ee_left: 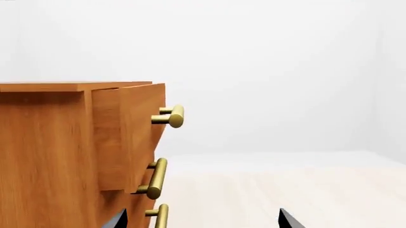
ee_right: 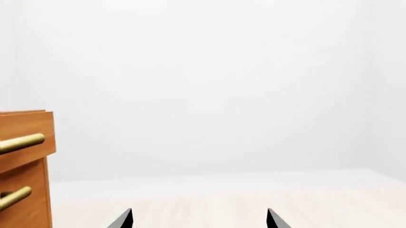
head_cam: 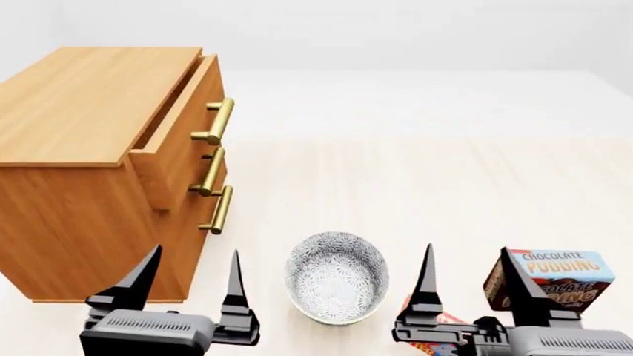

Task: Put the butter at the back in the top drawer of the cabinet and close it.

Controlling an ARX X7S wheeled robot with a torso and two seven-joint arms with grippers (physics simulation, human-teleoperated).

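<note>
The cabinet (head_cam: 89, 156) stands at the left in the head view, a light-brown chest with three drawers. Its top drawer (head_cam: 183, 130) is pulled partly out, brass handle (head_cam: 218, 121) forward; it also shows in the left wrist view (ee_left: 130, 133) and the right wrist view (ee_right: 25, 137). The butter (head_cam: 440, 334) is an orange-red carton lying low at the front, mostly hidden behind my right gripper (head_cam: 470, 278). That gripper is open and empty above it. My left gripper (head_cam: 193, 278) is open and empty in front of the cabinet's near corner.
A patterned white bowl (head_cam: 336, 276) sits on the pale floor between my grippers. The chocolate pudding box (head_cam: 554, 278) stands at the right, behind my right gripper's outer finger. The two lower drawer handles (head_cam: 210, 190) stick out below the top one.
</note>
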